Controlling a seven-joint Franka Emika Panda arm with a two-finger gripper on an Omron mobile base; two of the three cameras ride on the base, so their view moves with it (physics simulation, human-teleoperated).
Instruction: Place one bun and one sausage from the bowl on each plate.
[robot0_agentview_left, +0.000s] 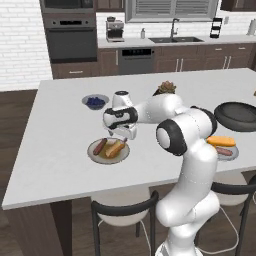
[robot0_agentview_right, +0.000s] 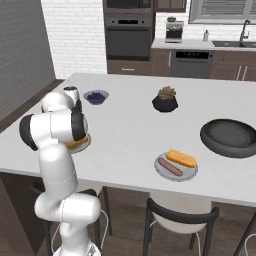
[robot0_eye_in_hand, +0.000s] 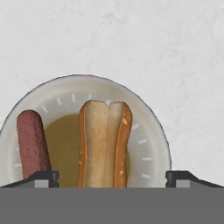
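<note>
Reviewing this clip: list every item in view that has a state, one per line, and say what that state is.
gripper: open, fingertips spread above the cream-rimmed plate, holding nothing
cream-rimmed plate: holds one bun and one sausage
bun on that plate: lying flat, split side up
sausage on that plate: lying beside the bun, apart from it
grey plate: holds one bun and one sausage
dark bowl: empty
small bowl: filled with something blue
</note>
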